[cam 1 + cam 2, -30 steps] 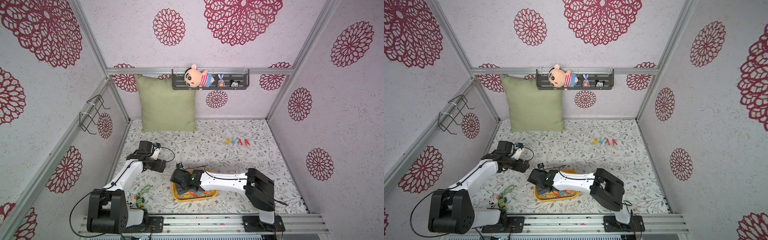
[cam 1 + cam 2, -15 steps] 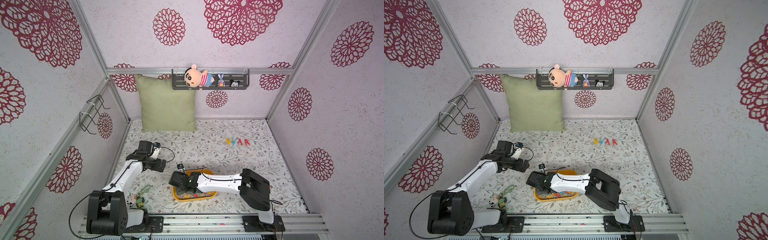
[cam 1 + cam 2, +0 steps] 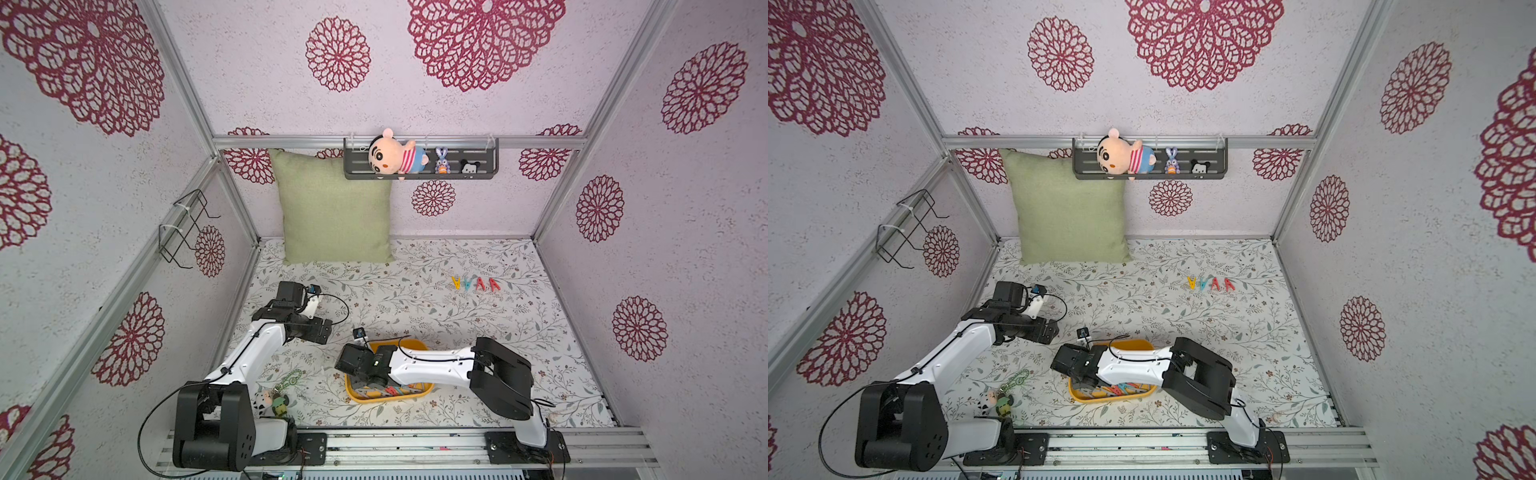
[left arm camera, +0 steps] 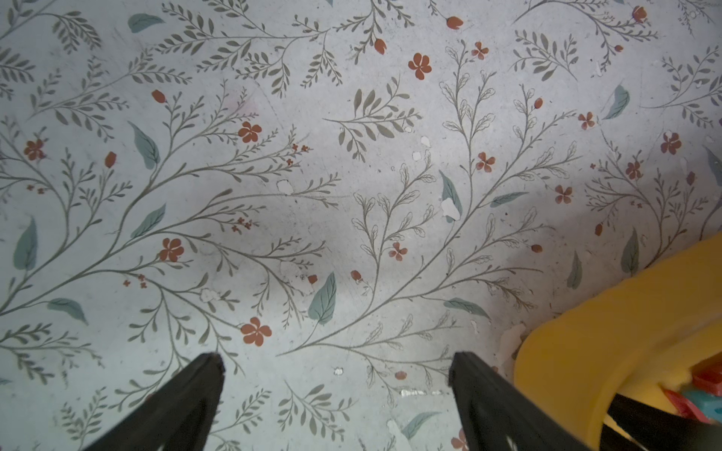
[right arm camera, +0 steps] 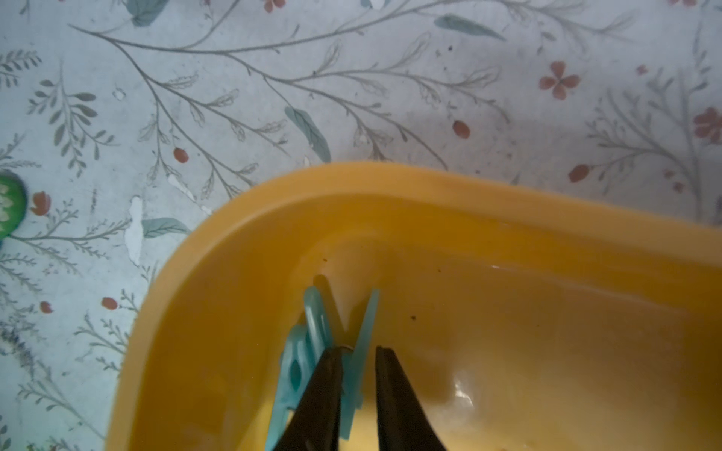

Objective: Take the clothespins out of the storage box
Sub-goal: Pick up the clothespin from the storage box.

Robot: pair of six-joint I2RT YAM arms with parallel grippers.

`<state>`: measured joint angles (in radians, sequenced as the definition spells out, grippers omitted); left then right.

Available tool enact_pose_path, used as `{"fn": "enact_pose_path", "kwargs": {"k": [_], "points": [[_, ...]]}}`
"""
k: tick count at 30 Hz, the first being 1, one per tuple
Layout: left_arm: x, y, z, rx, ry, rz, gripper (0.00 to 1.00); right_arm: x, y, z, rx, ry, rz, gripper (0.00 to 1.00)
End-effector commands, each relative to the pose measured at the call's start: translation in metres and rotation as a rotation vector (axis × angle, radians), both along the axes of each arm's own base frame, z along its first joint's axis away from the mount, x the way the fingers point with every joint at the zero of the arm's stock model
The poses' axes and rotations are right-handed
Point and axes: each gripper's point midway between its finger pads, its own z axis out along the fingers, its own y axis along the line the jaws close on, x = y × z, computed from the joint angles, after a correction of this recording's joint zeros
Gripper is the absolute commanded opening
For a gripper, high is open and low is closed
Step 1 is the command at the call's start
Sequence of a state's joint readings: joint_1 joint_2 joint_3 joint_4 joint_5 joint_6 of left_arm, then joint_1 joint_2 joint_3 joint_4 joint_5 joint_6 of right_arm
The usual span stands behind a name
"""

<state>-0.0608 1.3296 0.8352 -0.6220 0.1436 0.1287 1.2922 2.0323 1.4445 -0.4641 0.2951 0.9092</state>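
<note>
**Right gripper [image 5: 357, 349] closing on teal clothespin [image 5: 297, 367]**

Fingers [image 5: 324, 390] have narrowed around the teal clothespin in the yellow storage box's [image 5: 390, 183] corner; firm pinch unconfirmed. Left gripper [image 4: 336, 363] spread wide, empty, beside the box. Lift-out likely next.

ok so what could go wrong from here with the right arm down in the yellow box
1. The right pincer straddles only one thin leg of a teal clothespin, so it may twist or slip out on the lift.
2. That clothespin sits close to a corner of the storage box; the fingers could catch the wall and drag or tip it, since the left pincer hangs open beside the box, not holding it.
</note>
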Motion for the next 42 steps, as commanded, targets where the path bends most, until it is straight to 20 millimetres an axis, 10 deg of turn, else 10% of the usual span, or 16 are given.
{"fn": "enact_pose_path", "kwargs": {"k": [1, 42], "points": [[0.007, -0.003, 0.009, -0.004, -0.043, -0.016, 0.99, 0.003, -0.007, -0.011, -0.041, -0.001, -0.022, 0.17], [0.006, -0.007, 0.008, 0.000, -0.042, -0.034, 0.99, 0.023, -0.020, 0.039, 0.033, -0.103, -0.121, 0.20]]}}
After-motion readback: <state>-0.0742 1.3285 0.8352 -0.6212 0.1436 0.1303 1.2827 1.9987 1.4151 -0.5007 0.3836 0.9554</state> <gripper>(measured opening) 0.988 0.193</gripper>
